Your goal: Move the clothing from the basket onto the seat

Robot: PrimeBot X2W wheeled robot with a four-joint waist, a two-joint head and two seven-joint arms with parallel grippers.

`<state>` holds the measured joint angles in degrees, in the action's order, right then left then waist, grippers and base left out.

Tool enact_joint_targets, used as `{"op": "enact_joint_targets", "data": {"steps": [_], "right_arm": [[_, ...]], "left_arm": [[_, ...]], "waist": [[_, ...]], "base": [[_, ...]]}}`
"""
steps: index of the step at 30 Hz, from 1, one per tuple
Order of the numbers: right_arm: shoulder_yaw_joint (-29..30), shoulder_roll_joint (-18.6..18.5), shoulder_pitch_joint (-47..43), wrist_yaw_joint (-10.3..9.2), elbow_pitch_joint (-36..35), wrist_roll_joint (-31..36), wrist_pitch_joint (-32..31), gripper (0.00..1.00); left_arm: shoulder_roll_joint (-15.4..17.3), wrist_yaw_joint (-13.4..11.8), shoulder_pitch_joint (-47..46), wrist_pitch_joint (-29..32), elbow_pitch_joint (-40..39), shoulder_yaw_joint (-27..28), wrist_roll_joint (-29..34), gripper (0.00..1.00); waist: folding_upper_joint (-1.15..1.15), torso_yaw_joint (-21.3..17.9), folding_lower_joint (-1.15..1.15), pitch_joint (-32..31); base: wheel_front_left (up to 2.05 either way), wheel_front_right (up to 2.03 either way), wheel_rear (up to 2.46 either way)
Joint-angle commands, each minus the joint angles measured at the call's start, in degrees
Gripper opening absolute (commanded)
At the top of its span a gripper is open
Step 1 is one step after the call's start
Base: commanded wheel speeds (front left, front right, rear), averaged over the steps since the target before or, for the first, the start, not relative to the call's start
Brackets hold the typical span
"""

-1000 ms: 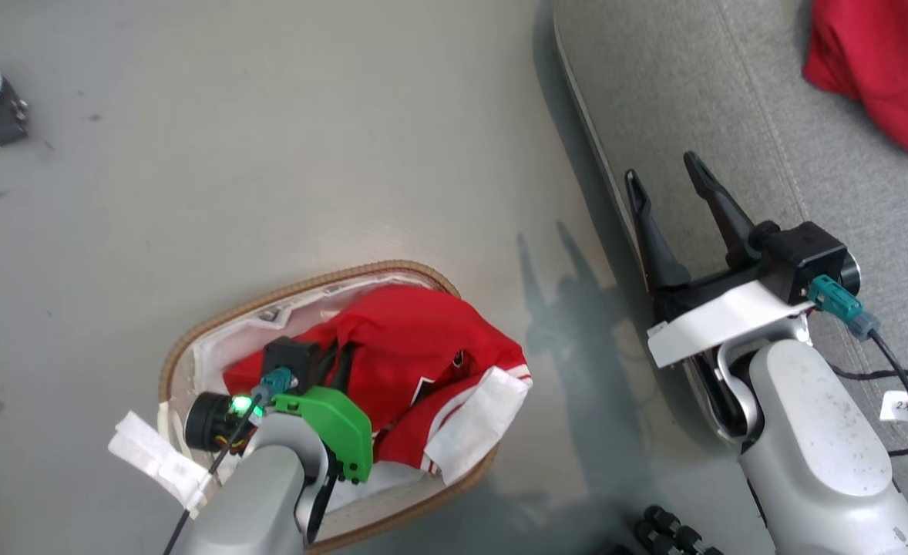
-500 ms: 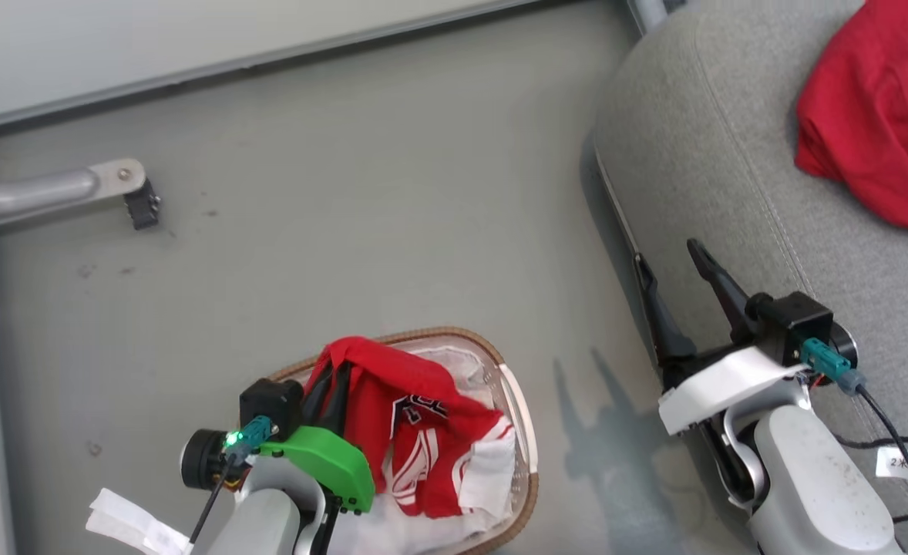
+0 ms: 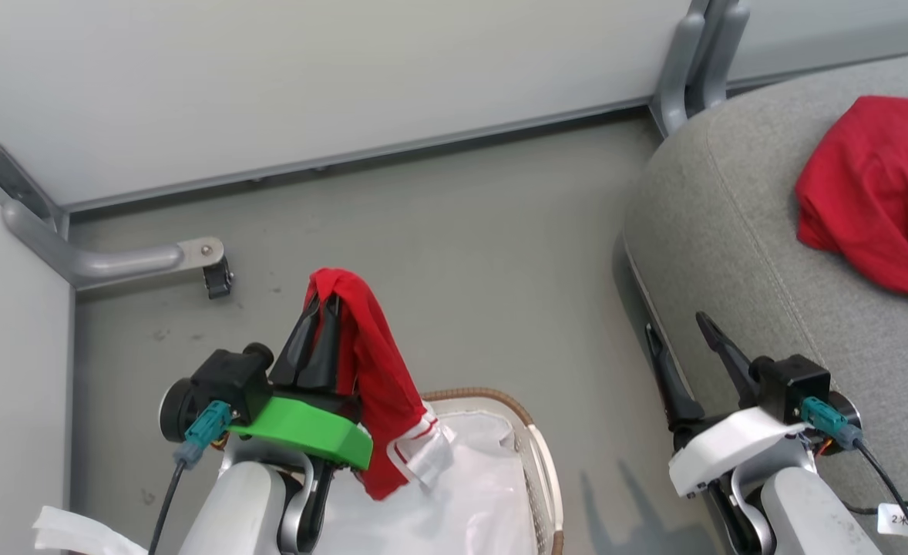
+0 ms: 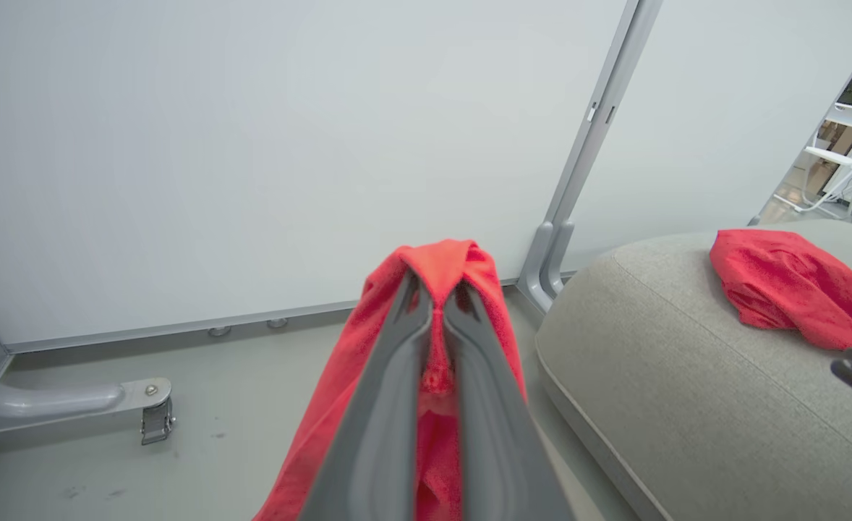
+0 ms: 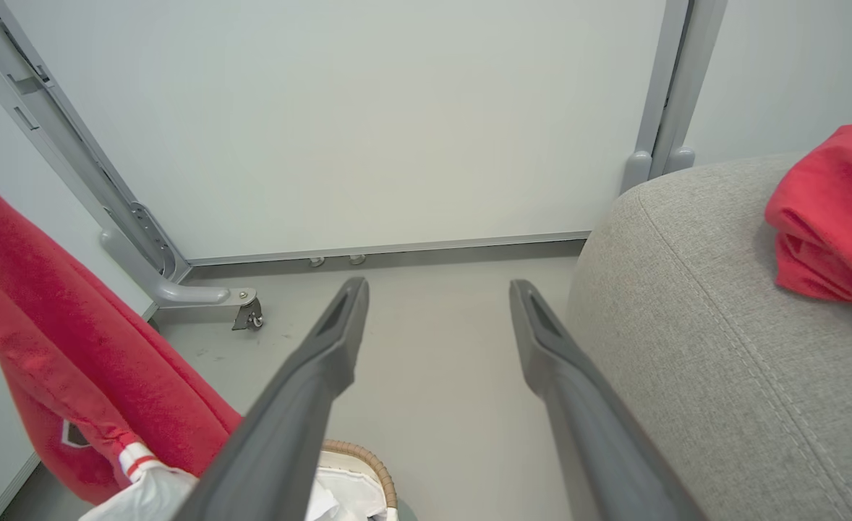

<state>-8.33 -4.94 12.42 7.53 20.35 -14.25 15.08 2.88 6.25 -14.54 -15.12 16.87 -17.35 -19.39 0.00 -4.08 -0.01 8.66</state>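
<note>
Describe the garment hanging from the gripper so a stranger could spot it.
From the grey seat on the right, look left to the white basket. Above it, a red garment hangs from the shut left gripper. White trim sets it apart from the plain red garment on the seat.

Grey floor (image 3: 462,231), white basket (image 3: 485,393) standing on it, grey seat (image 3: 731,254) beside, plain red garment (image 3: 878,193) lying on the seat
</note>
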Motion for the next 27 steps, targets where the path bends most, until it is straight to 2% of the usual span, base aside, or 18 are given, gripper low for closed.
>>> {"op": "enact_joint_targets", "data": {"steps": [1, 8, 11, 15, 18, 23, 27], "right_arm": [[0.13, -0.11, -1.29, -0.08, 0.19, -0.32, 0.14, 1.0], [-0.73, 0.33, -4.04, -0.08, 0.55, 0.19, 0.14, 1.0], [-2.78, 0.14, -4.77, -0.07, 0.76, 0.59, 0.14, 1.0], [-8.48, -0.3, -4.78, -0.07, 0.34, 0.64, 0.15, 1.0], [-14.87, -0.67, -3.25, -0.07, -0.38, -0.58, 0.15, 1.0], [-23.24, -0.88, 1.42, -0.08, -0.44, -3.16, 0.14, 1.0], [-27.2, -0.34, 6.61, -0.07, 1.33, -3.25, 0.15, 1.0]], "left_arm": [[0.06, 0.25, 0.67, -0.04, -1.26, 0.06, -0.04, 0.0], [0.06, 0.23, -1.3, -0.04, -6.65, -0.35, -0.65, 0.0], [0.06, 0.1, -1.7, -0.04, -7.63, -0.58, -0.85, 0.0], [0.07, -0.16, -1.83, -0.04, -8.48, -1.42, -1.18, 0.0], [0.06, -0.19, -1.96, -0.04, -9.02, -2.5, -1.62, 0.0], [0.07, -0.37, -2.69, -0.04, -10.27, -5.34, -2.18, 0.0], [0.07, -0.55, -3.52, -0.04, -10.86, -8.31, -3.34, 0.0]], "waist": [[0.0, 0.97, 0.01, -3.18], [0.0, 1.0, 0.01, -5.65], [0.0, 1.05, 0.01, -6.31], [0.0, 1.49, 0.01, -6.77], [0.0, 2.16, 0.01, -6.8], [0.0, 4.11, 0.01, -5.9], [0.0, 6.36, 0.01, -4.95]], "base": [[0.0, 0.0, 0.0], [0.0, 0.0, 0.0], [0.0, 0.0, 0.0], [0.0, 0.0, 0.0], [0.0, 0.0, 0.0], [0.0, 0.0, 0.0], [0.0, 0.0, 0.0]]}}
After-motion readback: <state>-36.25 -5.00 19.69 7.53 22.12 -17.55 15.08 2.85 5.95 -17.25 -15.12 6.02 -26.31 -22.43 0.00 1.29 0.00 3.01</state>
